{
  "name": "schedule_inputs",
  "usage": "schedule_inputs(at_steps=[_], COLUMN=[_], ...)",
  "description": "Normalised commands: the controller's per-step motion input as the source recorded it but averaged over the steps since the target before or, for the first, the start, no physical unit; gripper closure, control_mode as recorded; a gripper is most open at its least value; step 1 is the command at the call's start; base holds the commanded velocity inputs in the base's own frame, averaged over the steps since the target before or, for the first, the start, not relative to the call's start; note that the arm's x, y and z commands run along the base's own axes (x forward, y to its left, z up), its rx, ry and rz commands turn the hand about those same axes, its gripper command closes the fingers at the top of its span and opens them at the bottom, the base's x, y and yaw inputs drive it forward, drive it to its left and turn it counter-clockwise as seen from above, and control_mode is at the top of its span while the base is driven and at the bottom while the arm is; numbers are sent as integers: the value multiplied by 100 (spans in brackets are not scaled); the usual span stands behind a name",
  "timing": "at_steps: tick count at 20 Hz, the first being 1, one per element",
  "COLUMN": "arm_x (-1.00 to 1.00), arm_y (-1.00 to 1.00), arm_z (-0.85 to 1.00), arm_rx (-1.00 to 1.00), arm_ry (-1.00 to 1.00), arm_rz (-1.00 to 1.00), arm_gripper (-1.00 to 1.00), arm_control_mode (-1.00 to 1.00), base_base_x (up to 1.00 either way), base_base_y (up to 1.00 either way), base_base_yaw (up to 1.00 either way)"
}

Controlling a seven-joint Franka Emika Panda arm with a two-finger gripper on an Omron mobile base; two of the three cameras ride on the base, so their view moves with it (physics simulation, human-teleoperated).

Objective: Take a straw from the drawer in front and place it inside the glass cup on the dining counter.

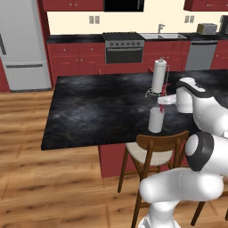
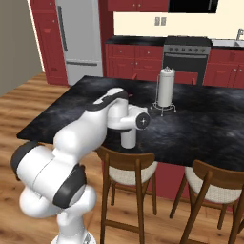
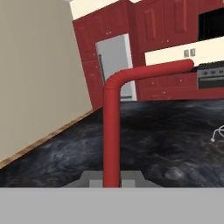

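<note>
The glass cup (image 1: 156, 121) (image 2: 128, 139) stands on the dining counter (image 1: 98, 111) (image 2: 205, 124) near its front edge, partly behind my wrist in the right base view. My gripper (image 1: 164, 102) (image 3: 111, 178) hovers just above the cup, shut on the straw (image 1: 162, 95) (image 3: 111, 131). The straw is dark red with a bent upper end. In the left base view it hangs down to the cup's rim; whether its tip is inside cannot be told. The drawer is out of view.
A white paper-towel roll (image 1: 159, 75) (image 2: 166, 88) on a wire stand (image 3: 216, 133) rises just behind the cup. Wooden stools (image 1: 153, 151) (image 2: 128, 171) stand along the counter's near side. Fridge (image 1: 24, 44) and stove (image 1: 124, 46) line the back wall.
</note>
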Motion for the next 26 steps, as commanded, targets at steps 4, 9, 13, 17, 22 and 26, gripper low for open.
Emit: schedule_inputs(at_steps=[4,9,13,17,22,26], arm_x=[35,1,8,22,16,6], arm_y=[0,-7,-9,-4,-3,-5], arm_z=[-17,-20,-16,-12,-14,-28], arm_rx=[0,0,0,0,0,0], arm_ry=[2,0,0,0,0,0], arm_rz=[-3,0,0,0,0,0], arm_gripper=[100,100,100,100,100,100], arm_control_mode=[-100,-100,-100,-100,-100,-100], base_base_x=[0,0,0,0,0,0], base_base_y=[0,0,0,0,0,0], base_base_yaw=[0,0,0,0,0,0])
